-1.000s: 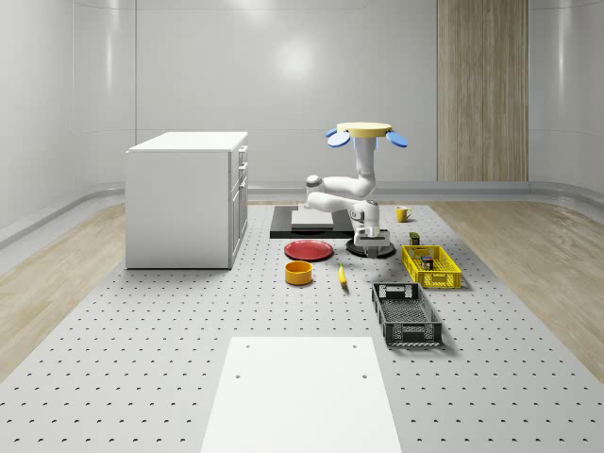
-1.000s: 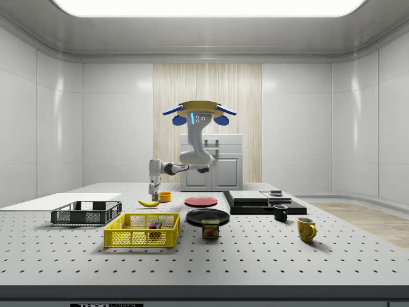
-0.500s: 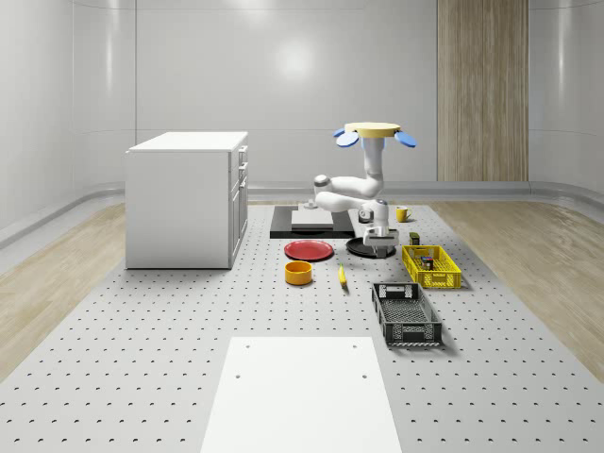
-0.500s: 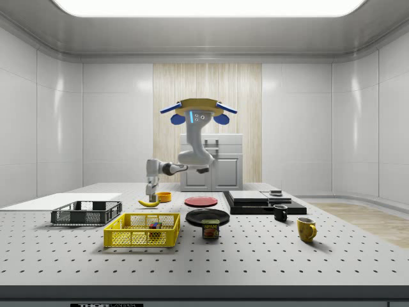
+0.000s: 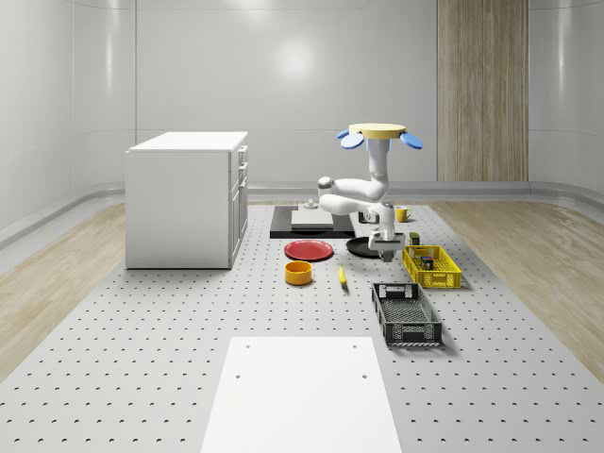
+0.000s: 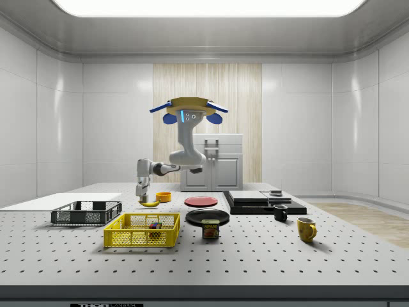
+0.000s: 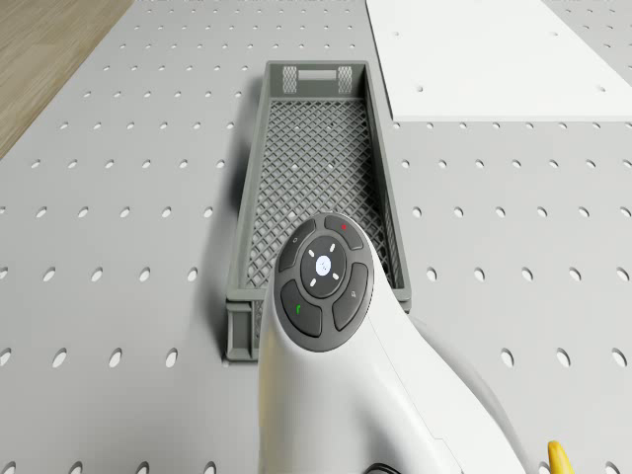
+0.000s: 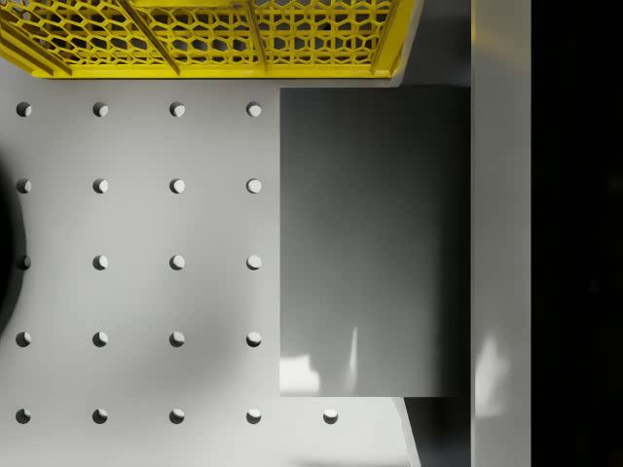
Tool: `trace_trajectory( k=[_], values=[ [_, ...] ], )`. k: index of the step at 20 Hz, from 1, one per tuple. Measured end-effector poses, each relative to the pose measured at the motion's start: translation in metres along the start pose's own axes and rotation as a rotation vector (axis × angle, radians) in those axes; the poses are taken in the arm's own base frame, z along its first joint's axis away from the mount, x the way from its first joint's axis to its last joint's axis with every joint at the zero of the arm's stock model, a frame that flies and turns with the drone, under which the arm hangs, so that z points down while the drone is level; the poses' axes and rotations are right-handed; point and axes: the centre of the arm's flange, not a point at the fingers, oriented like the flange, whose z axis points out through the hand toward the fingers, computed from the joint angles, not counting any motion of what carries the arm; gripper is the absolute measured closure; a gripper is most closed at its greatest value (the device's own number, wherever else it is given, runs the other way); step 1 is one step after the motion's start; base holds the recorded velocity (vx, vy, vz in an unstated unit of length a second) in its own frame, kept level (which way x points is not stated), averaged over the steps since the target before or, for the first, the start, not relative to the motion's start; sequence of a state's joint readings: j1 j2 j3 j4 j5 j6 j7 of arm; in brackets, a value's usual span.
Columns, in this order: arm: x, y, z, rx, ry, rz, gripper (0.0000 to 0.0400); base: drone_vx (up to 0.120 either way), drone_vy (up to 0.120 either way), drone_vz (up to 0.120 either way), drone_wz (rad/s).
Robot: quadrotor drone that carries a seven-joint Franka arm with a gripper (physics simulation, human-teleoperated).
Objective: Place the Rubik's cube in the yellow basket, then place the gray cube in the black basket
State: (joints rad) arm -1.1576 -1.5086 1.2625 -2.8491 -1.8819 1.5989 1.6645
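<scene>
Lengthwise toward the white mat, black basket [image 7: 321, 168] beneath the hovering drone [image 5: 379, 134].

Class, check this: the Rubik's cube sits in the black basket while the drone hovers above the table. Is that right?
Not quite: the Rubik's cube sits in the yellow basket, not the black one, as the side view shows. The drone does hover above the table, its jaws holding the gray cube beside the yellow basket.

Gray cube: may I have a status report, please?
Gripper shut on plain gray cube, beside yellow mesh basket holding multicoloured Rubik's cube. Drone hovering over table. Black mesh basket empty, nothing in between.
</scene>
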Motion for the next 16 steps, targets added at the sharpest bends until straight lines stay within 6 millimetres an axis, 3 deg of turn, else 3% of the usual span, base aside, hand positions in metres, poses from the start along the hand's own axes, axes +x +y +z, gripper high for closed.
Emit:
trace_trajectory(
  k=[16],
  values=[
    [0.0000,0.0000,0.0000,0.000,0.000,0.000,0.0149,0.120,0.000,0.000,0.000]
  ],
)
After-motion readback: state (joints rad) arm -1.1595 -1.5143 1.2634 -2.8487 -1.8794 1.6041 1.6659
